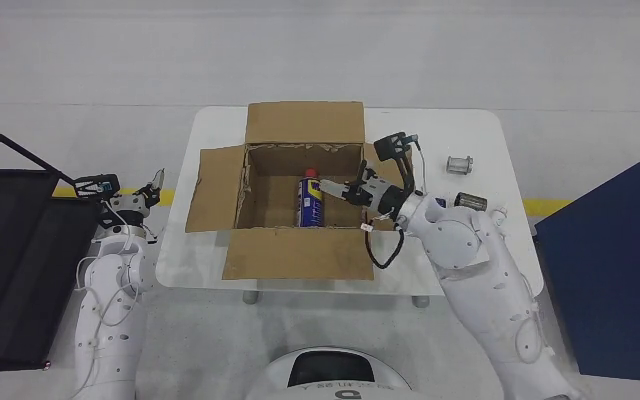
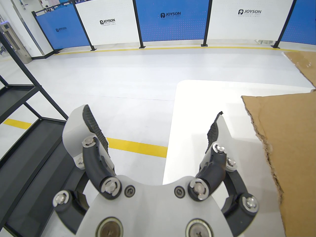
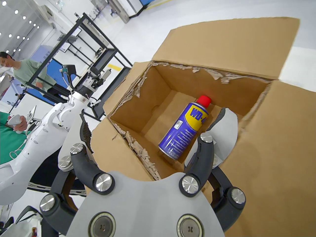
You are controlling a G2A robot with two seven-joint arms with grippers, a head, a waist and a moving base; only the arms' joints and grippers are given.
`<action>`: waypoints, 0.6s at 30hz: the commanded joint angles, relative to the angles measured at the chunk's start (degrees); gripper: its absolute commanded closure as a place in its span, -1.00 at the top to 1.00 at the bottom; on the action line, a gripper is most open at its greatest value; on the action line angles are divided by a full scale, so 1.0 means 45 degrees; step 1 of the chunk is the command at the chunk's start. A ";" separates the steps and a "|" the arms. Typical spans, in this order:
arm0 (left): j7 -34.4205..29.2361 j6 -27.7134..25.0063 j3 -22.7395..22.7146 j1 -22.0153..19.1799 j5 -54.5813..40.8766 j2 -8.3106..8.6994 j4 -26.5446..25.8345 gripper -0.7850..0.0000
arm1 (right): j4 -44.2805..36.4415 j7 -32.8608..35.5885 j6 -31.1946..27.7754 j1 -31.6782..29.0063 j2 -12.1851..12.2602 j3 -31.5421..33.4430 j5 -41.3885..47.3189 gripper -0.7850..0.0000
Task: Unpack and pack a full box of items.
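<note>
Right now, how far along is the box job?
Done: box flaps open; two small metal parts lie on the table. In hand: nothing; the open right gripper hangs near the spray can lying inside. Left gripper open, aside. Left: likely gripping that can.

Robotics test hall: a wide pale-grey floor point(image 2: 111, 75) marked with yellow lines point(image 2: 137, 146), fenced by blue and white perforated partition panels point(image 2: 172, 13), with black metal racks point(image 2: 29, 146) and rows of ceiling spotlights point(image 3: 16, 12) overhead.
</note>
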 commanded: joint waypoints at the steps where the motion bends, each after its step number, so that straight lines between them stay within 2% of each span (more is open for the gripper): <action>1: 0.0000 0.0000 0.0000 0.0000 0.0000 0.0000 0.0000 1.00 | 0.0255 -0.0077 0.0377 0.0558 -0.0107 -0.0497 0.0224 1.00; 12: 0.0000 0.0000 0.0000 0.0000 0.0000 0.0000 0.0000 1.00 | 0.0463 -0.0069 0.0649 0.0689 -0.0141 -0.0633 0.0265 1.00; 13: 0.0000 0.0000 0.0000 0.0000 0.0000 0.0000 0.0000 1.00 | 0.0854 0.0238 0.1235 0.0885 -0.0164 -0.0903 -0.0257 1.00; 16: 0.0000 0.0000 0.0000 0.0000 0.0000 0.0000 0.0000 1.00 | 0.2231 0.0764 0.4749 0.2360 -0.0500 -0.2342 -0.2152 1.00; 18: 0.0000 0.0000 0.0000 0.0000 0.0000 0.0000 0.0000 1.00 | 0.2835 0.1254 0.5703 0.3229 -0.0781 -0.3337 -0.2366 1.00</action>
